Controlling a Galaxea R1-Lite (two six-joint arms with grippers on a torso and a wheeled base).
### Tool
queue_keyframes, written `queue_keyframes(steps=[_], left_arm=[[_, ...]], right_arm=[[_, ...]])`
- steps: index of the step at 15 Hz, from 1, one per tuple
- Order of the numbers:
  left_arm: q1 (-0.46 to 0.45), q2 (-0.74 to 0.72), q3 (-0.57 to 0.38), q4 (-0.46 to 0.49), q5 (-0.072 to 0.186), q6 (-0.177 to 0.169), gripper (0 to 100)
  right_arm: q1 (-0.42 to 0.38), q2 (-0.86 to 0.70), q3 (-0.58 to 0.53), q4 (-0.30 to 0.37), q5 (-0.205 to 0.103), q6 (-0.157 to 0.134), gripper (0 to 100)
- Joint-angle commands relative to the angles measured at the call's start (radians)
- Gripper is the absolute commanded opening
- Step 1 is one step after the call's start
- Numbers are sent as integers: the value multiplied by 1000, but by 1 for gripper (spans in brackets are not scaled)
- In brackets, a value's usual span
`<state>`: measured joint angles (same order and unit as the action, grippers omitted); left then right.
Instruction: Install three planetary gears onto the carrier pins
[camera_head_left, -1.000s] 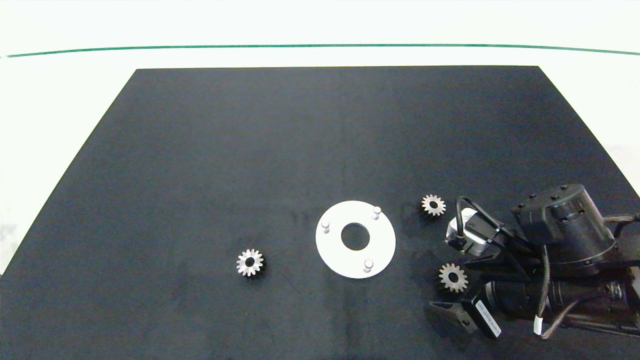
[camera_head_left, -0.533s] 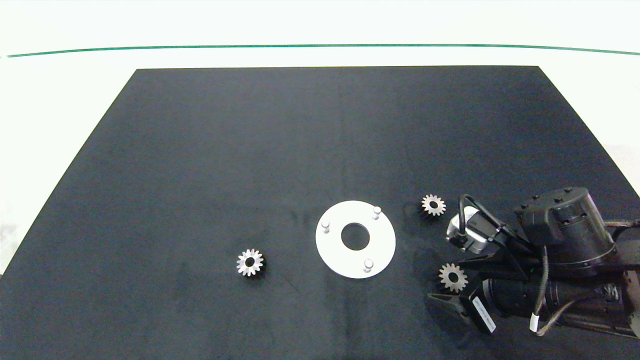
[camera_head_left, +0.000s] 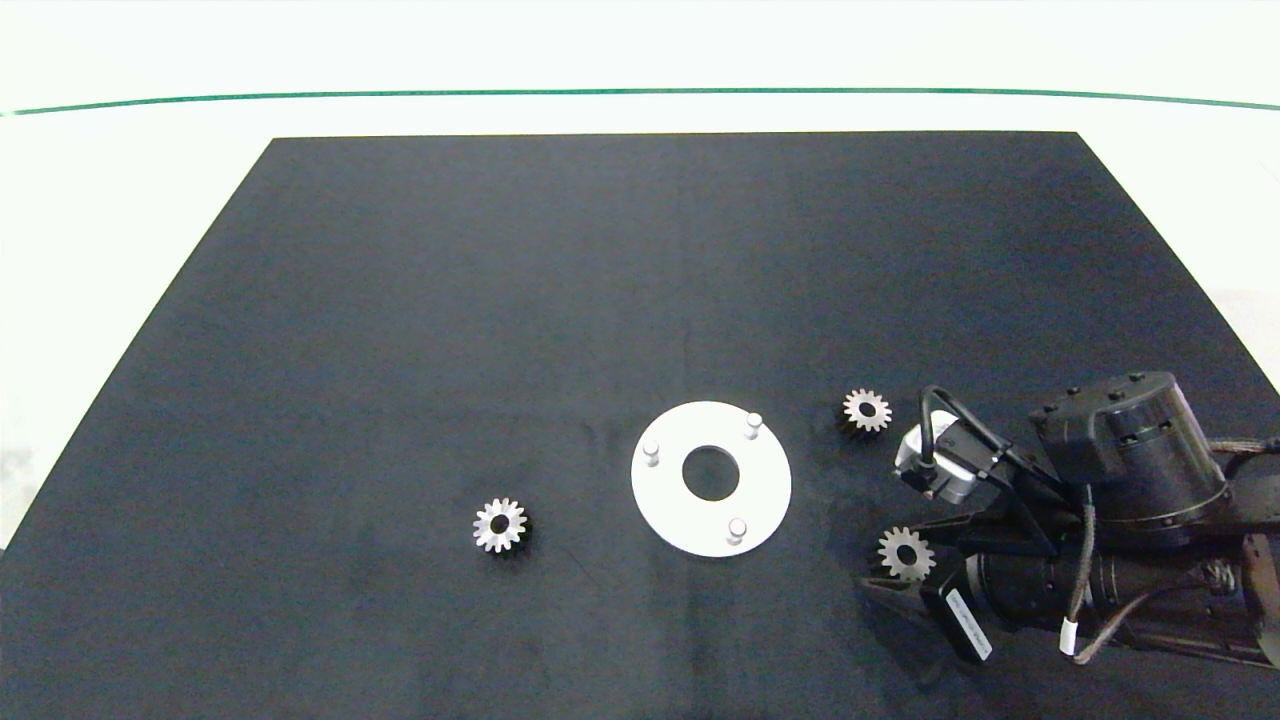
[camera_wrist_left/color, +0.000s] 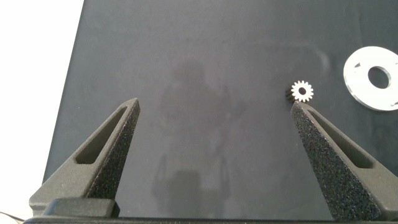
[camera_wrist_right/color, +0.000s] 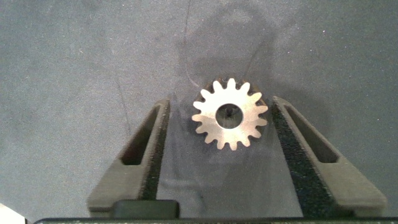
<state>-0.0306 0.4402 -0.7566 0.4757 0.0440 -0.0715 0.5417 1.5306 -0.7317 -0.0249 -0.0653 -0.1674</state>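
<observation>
- Head view: the right claw (camera_head_left: 897, 572) has come lower over the past second, its arm settling toward the desk (camera_head_left: 640, 300) around the near right gear (camera_head_left: 905, 553)
- Right wrist view: that gear (camera_wrist_right/color: 230, 114) lies flat between the spread fingers (camera_wrist_right/color: 147, 155), a gap showing on each side, so nothing is pinched yet
- This reads as the end of the approach; the fingers are already closing on the gear
- The disc (camera_head_left: 711, 479) sits mid-desk with all three pins (camera_head_left: 753, 424) bare, so no gear is installed
- A second gear (camera_head_left: 866, 410) lies just right of the disc, a third (camera_head_left: 499, 524) well to its left
- Left wrist view: the left claw (camera_wrist_left/color: 214, 121) hangs spread and empty, the third gear (camera_wrist_left/color: 302, 91) beyond one fingertip; this arm is absent from the head view
</observation>
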Motion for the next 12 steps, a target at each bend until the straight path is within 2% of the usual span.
queue_keyframes(steps=[1,5,12], left_arm=[[0,2,0,3,0,-1,100],[-2,5,0,3,0,-1,100],[-2,3,0,3,0,-1,100]], right_arm=[[-11,3,2,0,12,-1,57],[-23,9,2,0,24,-3,49],[-25,23,0,-9,24,-6,34]])
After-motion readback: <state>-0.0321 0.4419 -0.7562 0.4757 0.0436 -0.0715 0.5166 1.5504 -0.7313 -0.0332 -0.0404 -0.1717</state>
